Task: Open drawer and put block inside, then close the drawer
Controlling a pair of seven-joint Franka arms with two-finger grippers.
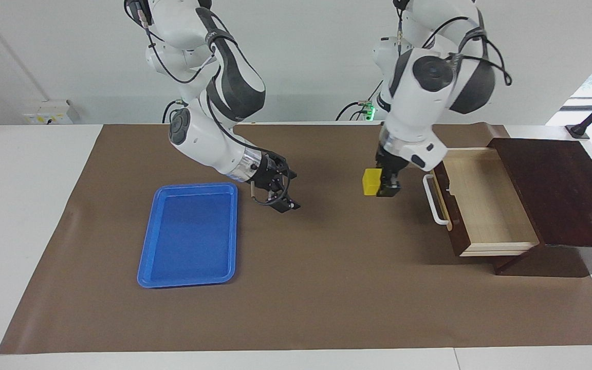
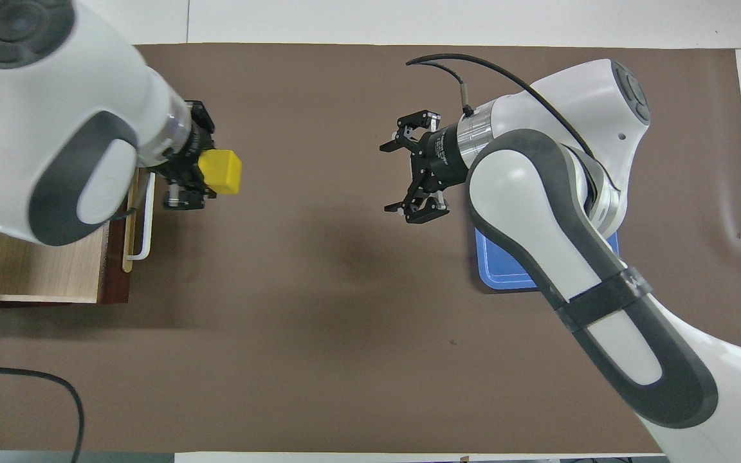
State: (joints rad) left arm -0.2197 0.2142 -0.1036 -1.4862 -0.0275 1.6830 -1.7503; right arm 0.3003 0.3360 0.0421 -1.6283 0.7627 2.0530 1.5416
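The yellow block (image 1: 371, 182) hangs in the air with my left gripper (image 1: 384, 190) shut on it, just beside the drawer's white handle (image 1: 433, 200). The block (image 2: 221, 172) sticks out of the left gripper (image 2: 187, 175) on the side away from the drawer, over the brown mat. The drawer (image 1: 481, 198) stands pulled out with nothing on its pale wood floor (image 2: 42, 276). My right gripper (image 1: 283, 198) is open and holds nothing, over the mat beside the blue tray. In the overhead view the right gripper (image 2: 396, 178) has its fingers spread wide.
A blue tray (image 1: 144, 257) lies on the mat toward the right arm's end, partly under the right arm (image 2: 505, 273) in the overhead view. The dark brown cabinet (image 1: 558, 190) that holds the drawer sits at the left arm's end. A brown mat (image 1: 327, 288) covers the table.
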